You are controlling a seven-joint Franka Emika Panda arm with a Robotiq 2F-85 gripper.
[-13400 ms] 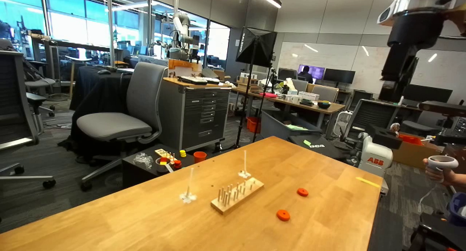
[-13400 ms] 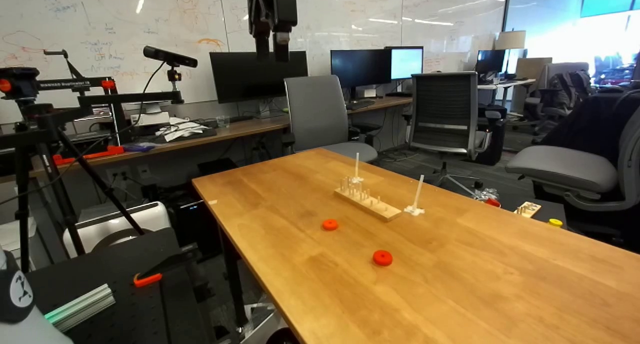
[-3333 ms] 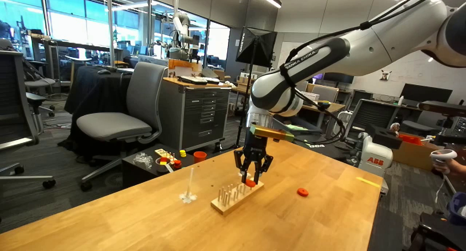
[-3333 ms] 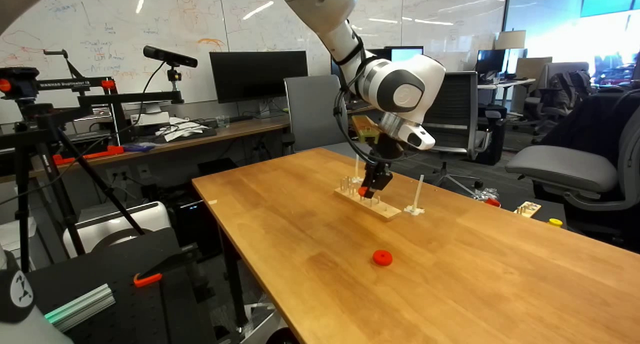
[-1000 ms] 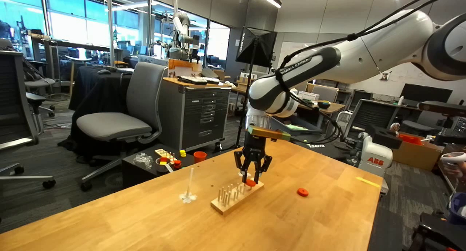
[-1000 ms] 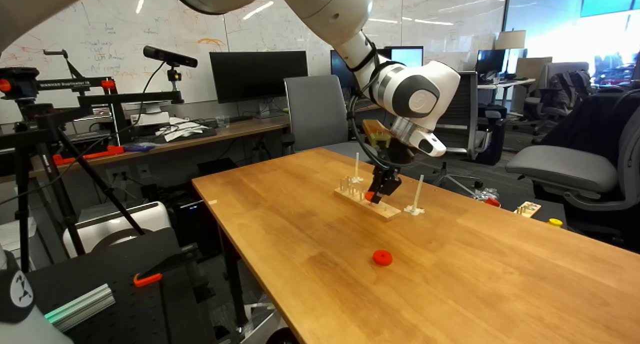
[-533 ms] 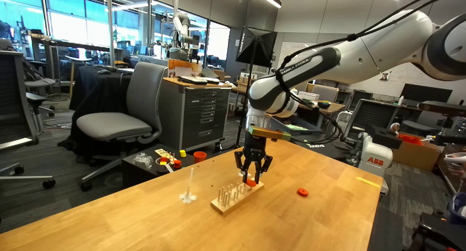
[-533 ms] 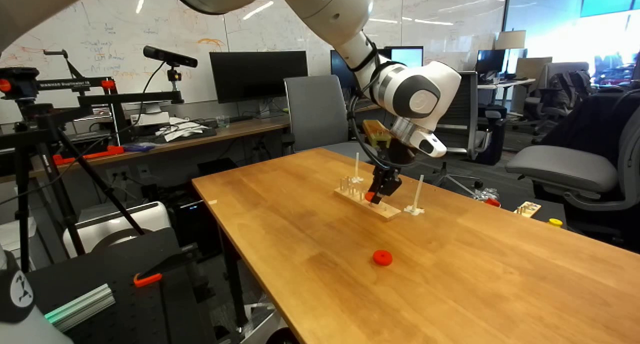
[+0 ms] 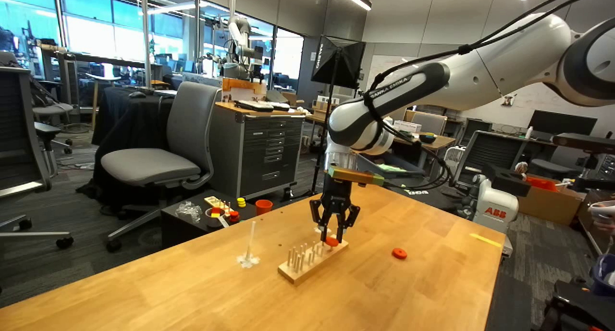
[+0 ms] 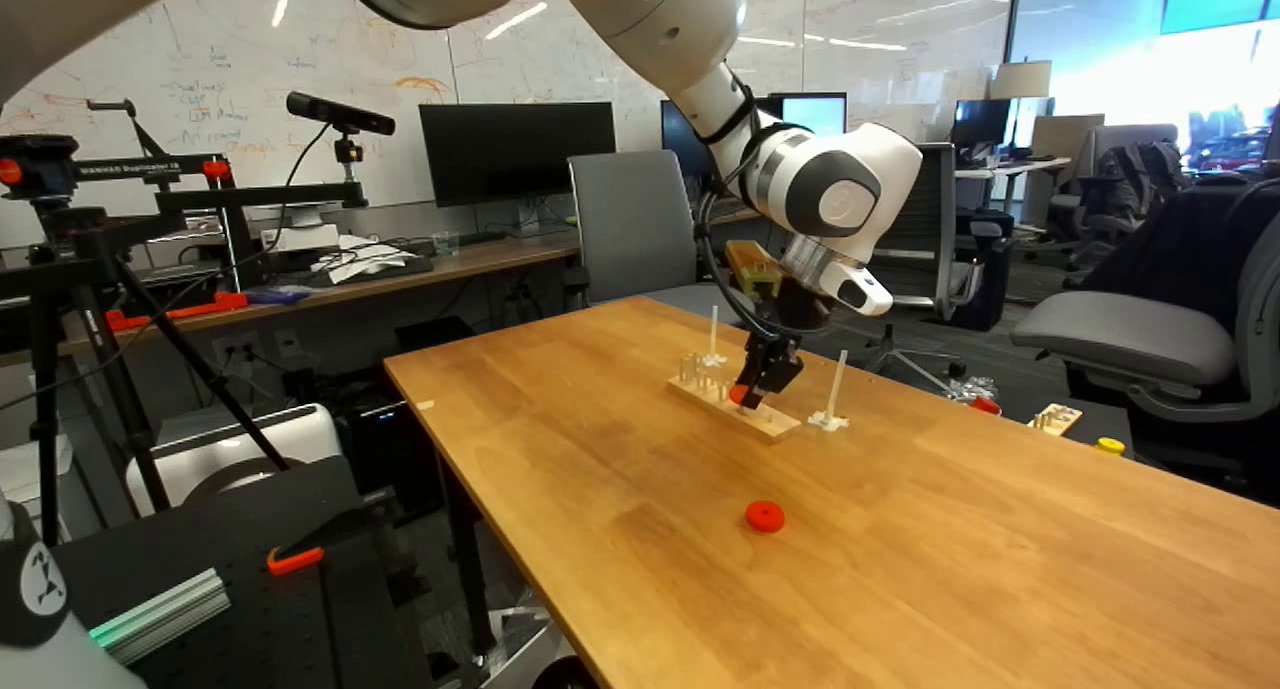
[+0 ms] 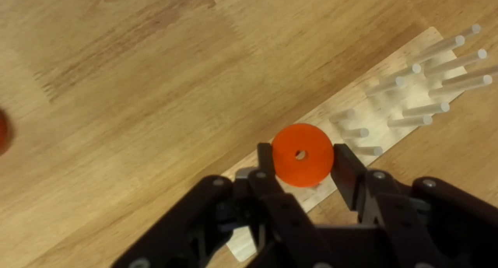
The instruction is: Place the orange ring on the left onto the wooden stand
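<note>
Claw point(image 11: 302, 155) pinches the ring point(image 11: 303, 170) across its rim and holds it roughly flat over the stand point(image 11: 383, 110). Step in hand, we judge: threading it down. In the wrist view a row of three pegs point(image 11: 360, 133) stands just beside it. In an exterior view a peg point(image 9: 331, 249) shows beneath the ring; contact, we cannot tell. Through the hole we see a pale patch, probably that peg's end: we should centre it, lower straight and gently, let go only once seated. Other ring point(image 9: 399, 253): well apart, on the table point(image 9: 192, 292).
</note>
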